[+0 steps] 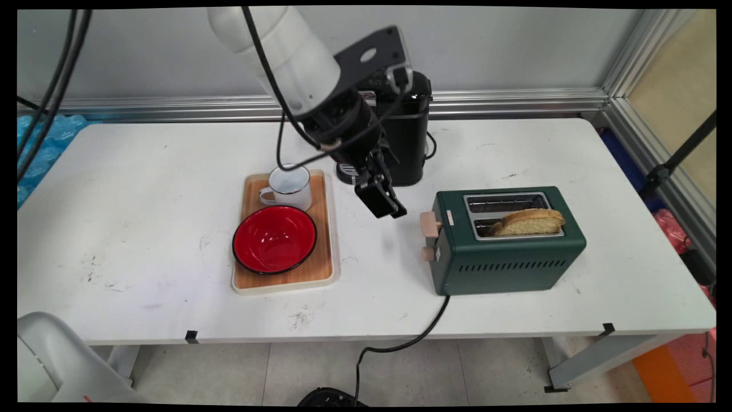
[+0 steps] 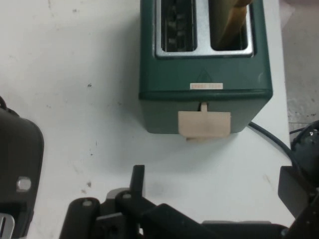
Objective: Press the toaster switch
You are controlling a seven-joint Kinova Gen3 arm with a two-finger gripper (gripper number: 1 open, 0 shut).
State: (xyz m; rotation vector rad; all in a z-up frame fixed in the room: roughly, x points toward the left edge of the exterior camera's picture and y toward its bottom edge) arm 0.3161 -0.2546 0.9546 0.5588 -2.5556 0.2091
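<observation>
My black gripper (image 1: 390, 208) hangs open over bare table between the wooden tray (image 1: 323, 229) and the green toaster (image 1: 509, 260), nothing between its fingers. In the hand view the gripper (image 2: 217, 180) points at the toaster (image 2: 204, 102), whose beige lever (image 2: 204, 124) faces it a short way off. That same lever (image 1: 429, 223) and a smaller beige knob (image 1: 427, 254) sit on the toaster's left end. A slice of bread (image 1: 529, 222) stands in the near slot; the far slot (image 1: 504, 202) is empty. The bread (image 2: 233, 22) shows at the hand view's top.
The tray carries a red bowl (image 1: 274, 238) and a white mug (image 1: 289, 187). A black coffee machine (image 1: 409, 134) stands behind the arm, near the wall. The toaster's black cord (image 1: 426, 327) runs off the table's front edge.
</observation>
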